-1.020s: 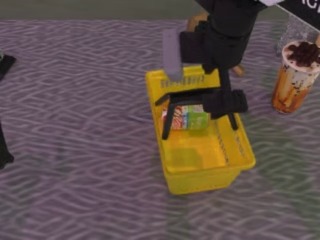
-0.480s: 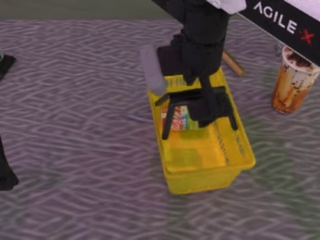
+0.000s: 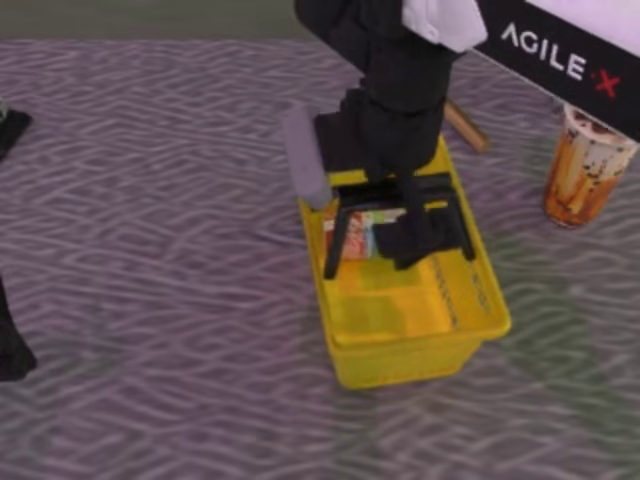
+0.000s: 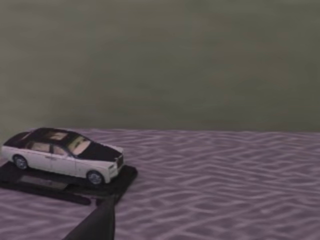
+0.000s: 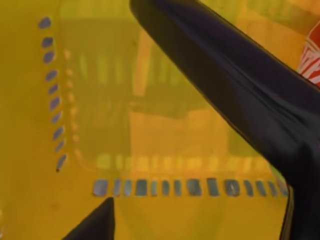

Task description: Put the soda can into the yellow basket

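Note:
The soda can [image 3: 362,236] lies on its side inside the yellow basket [image 3: 420,345], at its far end, partly under the black handle [image 3: 338,240]. My right gripper [image 3: 415,240] hangs low inside the basket just right of the can, open and holding nothing. In the right wrist view one dark fingertip [image 5: 102,220] shows over the basket's slotted wall [image 5: 30,125]. The handle [image 5: 225,90] crosses that view, and a red-and-white sliver of the can [image 5: 312,62] sits at the frame's edge, outside the jaws. My left gripper [image 3: 10,350] is parked at the table's left edge.
A tall brown bubble-tea cup [image 3: 583,175] stands at the right, behind the basket. A wooden piece [image 3: 465,125] pokes out from under the right arm. A white model car [image 4: 62,155] on a black base sits near the left gripper's fingertip [image 4: 102,222].
The right arm has swung left over the basket's far end and its gripper has sunk slightly. The can has stayed lying in the same spot. The left arm has moved toward the front along the table's left edge.

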